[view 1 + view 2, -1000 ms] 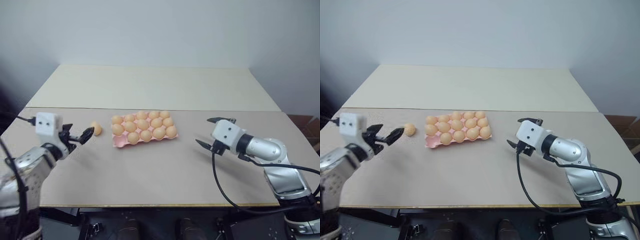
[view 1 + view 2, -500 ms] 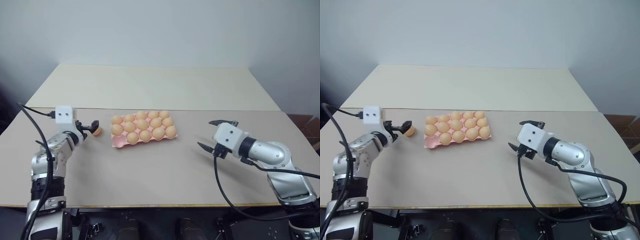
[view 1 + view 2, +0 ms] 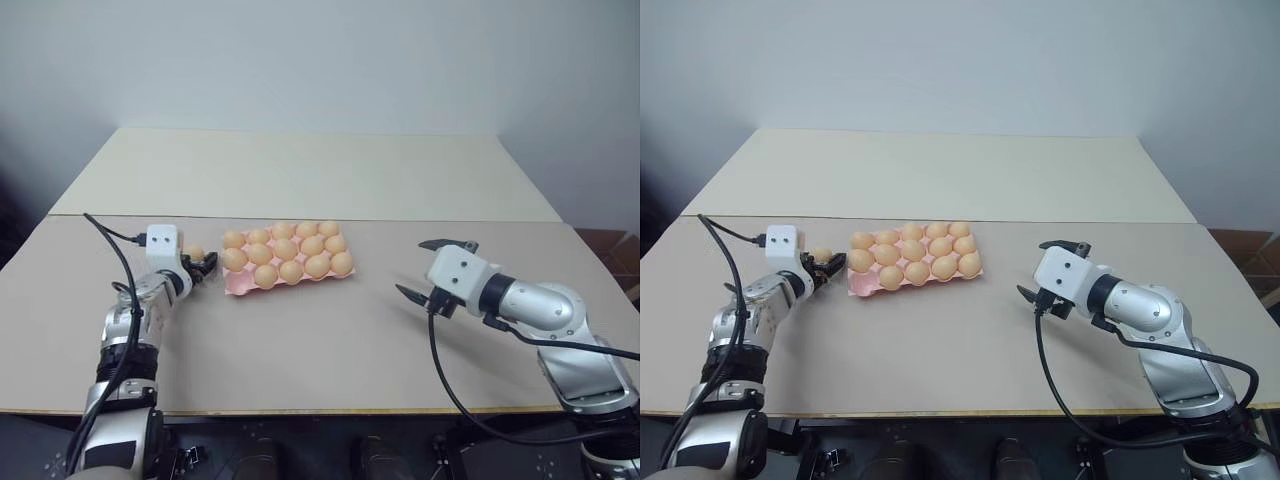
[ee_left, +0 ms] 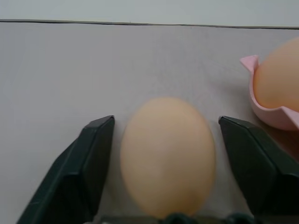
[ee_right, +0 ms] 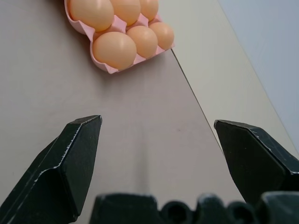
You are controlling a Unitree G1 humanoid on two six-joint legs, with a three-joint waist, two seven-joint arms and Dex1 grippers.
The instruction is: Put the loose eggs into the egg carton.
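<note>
One loose egg (image 3: 194, 254), pale orange-tan, lies on the table just left of the egg carton (image 3: 240, 288). The carton is a flat pink tray holding several eggs, and its near left corner cup is bare. My left gripper (image 3: 203, 264) is low at the egg. In the left wrist view the egg (image 4: 168, 154) sits between the two black fingers (image 4: 88, 163) with thin gaps on both sides, so the jaws stand open close around it. My right gripper (image 3: 412, 267) hovers open and empty over the table right of the carton (image 5: 117, 70).
The carton sits on a tan tabletop (image 3: 300, 350) that joins a second, paler tabletop (image 3: 300, 170) behind it, which ends at a wall. A black cable (image 3: 110, 240) loops from my left wrist.
My left gripper has moved forward and down towards the carton, coming around the loose egg, and its fingers have narrowed about it. The right gripper has stayed in place.
</note>
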